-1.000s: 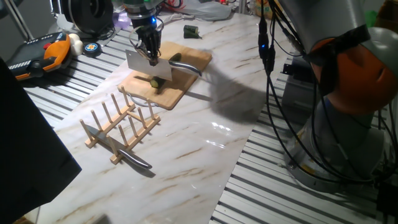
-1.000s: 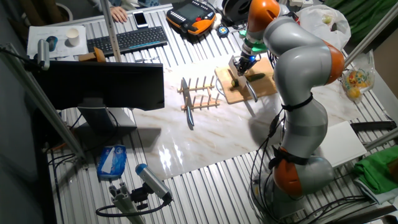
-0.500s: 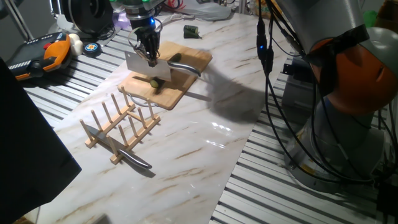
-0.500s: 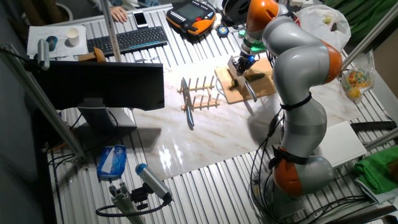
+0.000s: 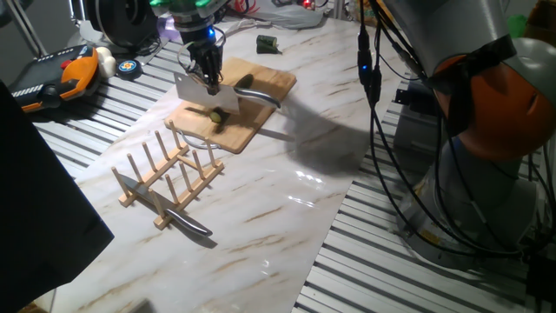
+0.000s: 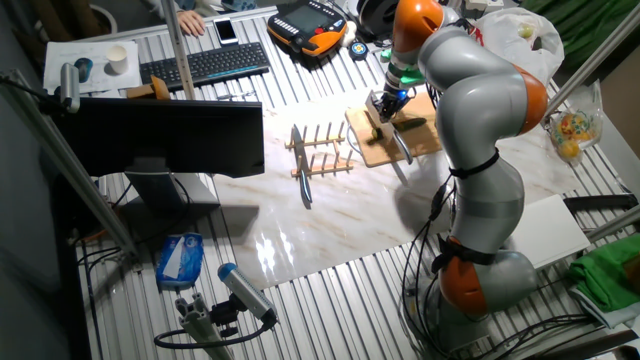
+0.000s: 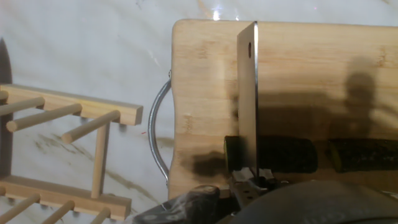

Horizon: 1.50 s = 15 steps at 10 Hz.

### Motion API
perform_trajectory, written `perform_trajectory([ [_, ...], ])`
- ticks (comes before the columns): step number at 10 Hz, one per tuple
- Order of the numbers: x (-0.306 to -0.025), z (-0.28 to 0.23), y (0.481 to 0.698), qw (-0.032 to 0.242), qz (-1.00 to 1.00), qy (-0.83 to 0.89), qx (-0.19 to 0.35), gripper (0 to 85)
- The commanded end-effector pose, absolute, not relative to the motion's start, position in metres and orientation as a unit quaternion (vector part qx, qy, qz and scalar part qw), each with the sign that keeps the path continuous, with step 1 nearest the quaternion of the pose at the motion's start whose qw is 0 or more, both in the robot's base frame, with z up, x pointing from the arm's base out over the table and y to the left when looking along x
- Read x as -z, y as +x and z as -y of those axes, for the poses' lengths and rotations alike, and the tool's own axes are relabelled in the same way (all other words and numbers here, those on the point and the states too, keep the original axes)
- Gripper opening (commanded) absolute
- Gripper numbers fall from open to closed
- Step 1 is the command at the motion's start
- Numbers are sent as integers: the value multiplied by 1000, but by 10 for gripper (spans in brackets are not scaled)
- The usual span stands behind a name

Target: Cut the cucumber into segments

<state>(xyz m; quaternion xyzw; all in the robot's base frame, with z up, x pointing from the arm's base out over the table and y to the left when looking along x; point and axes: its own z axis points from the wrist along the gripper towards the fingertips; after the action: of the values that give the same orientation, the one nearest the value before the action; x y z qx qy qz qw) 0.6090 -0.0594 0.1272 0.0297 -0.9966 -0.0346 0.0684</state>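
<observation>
Gripper [image 5: 208, 76] closed on a cleaver [image 7: 248, 93], blade edge-down over the wooden cutting board [image 7: 298, 74]; cucumber [image 7: 283, 154] lying across the board's near part, the blade crossing it close to its left end; a separate dark green segment [image 7: 364, 154] just right of it; wooden peg rack [image 5: 165, 174] beside the board, a knife [image 5: 165, 207] lying through its base.

A robotics lab: slatted metal bench [image 6: 330, 290], monitor [image 6: 165, 135], teach pendant [image 6: 310, 22].
</observation>
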Motion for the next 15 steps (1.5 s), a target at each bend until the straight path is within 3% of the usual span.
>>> perform_trajectory([
  [1,-128,59,609,68,997,29,34,7],
  [15,-116,56,615,69,997,24,13,7],
])
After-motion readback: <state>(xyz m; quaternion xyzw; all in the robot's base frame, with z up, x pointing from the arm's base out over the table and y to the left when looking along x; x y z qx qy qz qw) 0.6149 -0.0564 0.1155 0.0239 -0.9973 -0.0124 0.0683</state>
